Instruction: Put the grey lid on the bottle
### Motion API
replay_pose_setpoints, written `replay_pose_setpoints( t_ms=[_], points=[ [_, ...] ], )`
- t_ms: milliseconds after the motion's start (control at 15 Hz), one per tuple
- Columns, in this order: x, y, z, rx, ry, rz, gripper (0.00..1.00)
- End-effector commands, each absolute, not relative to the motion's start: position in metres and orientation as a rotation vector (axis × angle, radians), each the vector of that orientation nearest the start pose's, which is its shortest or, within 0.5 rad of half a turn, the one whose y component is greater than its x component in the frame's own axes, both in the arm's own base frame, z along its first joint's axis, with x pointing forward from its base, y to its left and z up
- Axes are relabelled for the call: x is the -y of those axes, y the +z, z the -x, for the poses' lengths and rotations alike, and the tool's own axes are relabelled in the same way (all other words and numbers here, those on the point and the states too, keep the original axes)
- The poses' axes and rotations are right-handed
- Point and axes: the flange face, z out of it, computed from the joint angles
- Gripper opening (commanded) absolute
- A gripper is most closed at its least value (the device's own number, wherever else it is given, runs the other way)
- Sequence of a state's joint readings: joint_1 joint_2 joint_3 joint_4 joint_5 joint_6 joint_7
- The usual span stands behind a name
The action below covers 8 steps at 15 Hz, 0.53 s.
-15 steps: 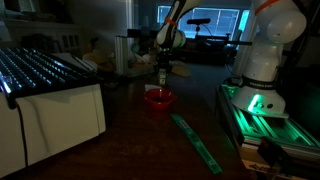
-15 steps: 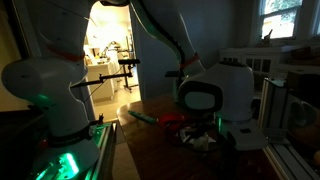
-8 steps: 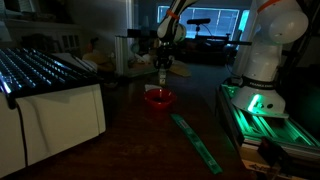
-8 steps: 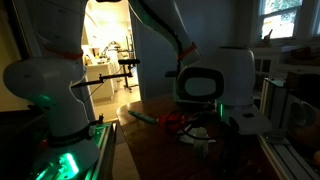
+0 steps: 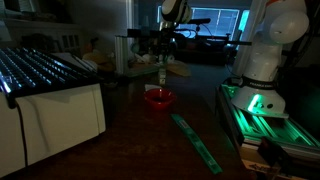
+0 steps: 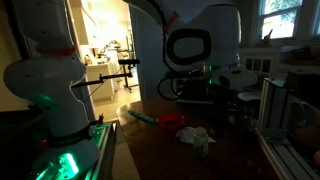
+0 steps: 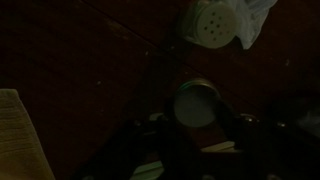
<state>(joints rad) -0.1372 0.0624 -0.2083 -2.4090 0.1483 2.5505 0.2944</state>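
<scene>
**Lid held, hand lifting clear**

The bottle [image 5: 163, 72] is standing upright on the bench [image 5: 130, 140], just behind one red bowl [image 5: 158, 98], and one grey lid [image 7: 196, 103] is sitting between the gripper fingers. The hand [image 5: 165, 42] is hovering above, apparently still holding the lid, though dimness is preventing certainty. A straight vertical retreat is looking safest, avoiding nudging the slim bottle. One green strip [image 5: 196, 142] is lying further right.
</scene>
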Motion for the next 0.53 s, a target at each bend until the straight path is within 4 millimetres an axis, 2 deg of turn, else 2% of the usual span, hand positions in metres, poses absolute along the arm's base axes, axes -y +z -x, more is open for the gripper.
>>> replay_pose_setpoints(
  t_ms=[0, 200, 467],
  points=[
    [0.146, 0.317, -0.447, -0.988, -0.108, 2.878, 0.22],
    [0.131, 0.323, -0.435, -0.913, -0.114, 2.894, 0.22],
    [0.120, 0.319, -0.422, -0.864, -0.133, 2.900, 0.22]
  ],
)
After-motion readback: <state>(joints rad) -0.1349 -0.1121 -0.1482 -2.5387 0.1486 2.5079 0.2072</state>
